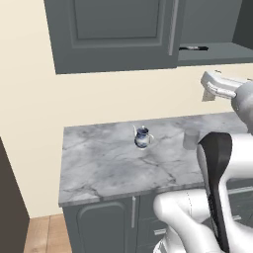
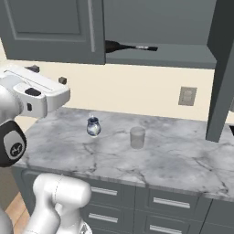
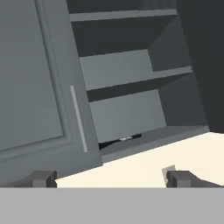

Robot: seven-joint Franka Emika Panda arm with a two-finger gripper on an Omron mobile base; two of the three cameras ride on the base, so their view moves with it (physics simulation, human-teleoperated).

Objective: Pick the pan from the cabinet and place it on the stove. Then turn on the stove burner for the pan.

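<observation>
Looking at the arm first: it rises from the base, bends at a dark elbow joint, and the white wrist reaches level across the upper part of both base views, up above the marble desk (image 2: 183,160) and under the cabinet (image 2: 50,32). The gripper (image 3: 111,178) is aimed up at the cabinet's lower edge, and the hand view is rolled a bit, so the shelves look slanted. Its 2 dark fingertips (image 3: 43,178) sit far apart at the bottom corners of the hand view, so the jaws are spread wide with nothing between them, just cream wall and cabinet beyond.

The cabinet has 1 door shut on the left with a slim bar handle (image 3: 79,118), and the right side stands open, with the other door (image 2: 223,68) swung out toward the robot. The pan (image 2: 118,46) lies on the lowest inner shelf, tucked right behind the edge of the shut door, its long thin handle pointing out to the right along the shelf. In the hand view it's only a dark sliver at the shelf's front edge.

Down on the desk there's a small blue and white jug (image 2: 93,126) and a pale grey cup (image 2: 137,137) near it, both well below the gripper. A wall socket (image 2: 187,96) sits on the cream wall behind.
</observation>
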